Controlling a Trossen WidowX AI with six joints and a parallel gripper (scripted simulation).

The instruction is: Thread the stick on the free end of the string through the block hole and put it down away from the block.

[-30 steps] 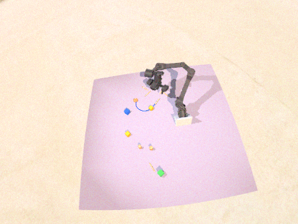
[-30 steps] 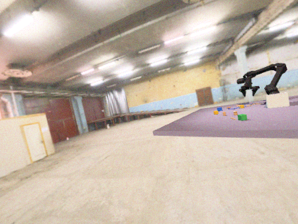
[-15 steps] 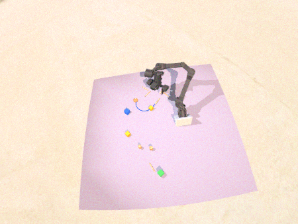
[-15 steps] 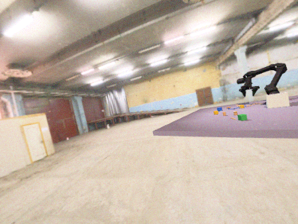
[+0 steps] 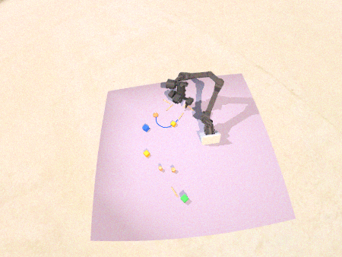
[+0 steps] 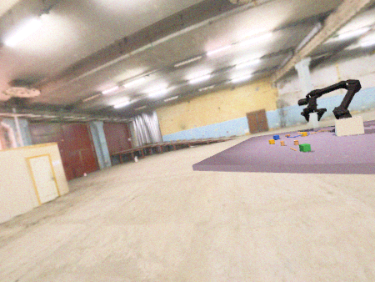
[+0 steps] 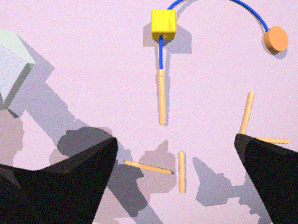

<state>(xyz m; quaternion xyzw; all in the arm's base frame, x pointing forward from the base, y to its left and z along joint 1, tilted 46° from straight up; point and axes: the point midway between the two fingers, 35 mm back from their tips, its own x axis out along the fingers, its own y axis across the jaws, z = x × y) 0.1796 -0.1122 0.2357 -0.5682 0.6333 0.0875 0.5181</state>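
Observation:
A yellow block with a hole stands on the mat. A blue string runs from the round orange button through the block. The thin wooden stick on the string's end lies flat on the mat on the block's near side, apart from it. My gripper is open and empty, raised above the mat, with the stick lying beyond its fingers.
Several loose sticks lie under and beside the fingers. A blue cube, another yellow cube, two small orange pieces, a stick and a green cube lie farther off. The arm's white base stands at the right.

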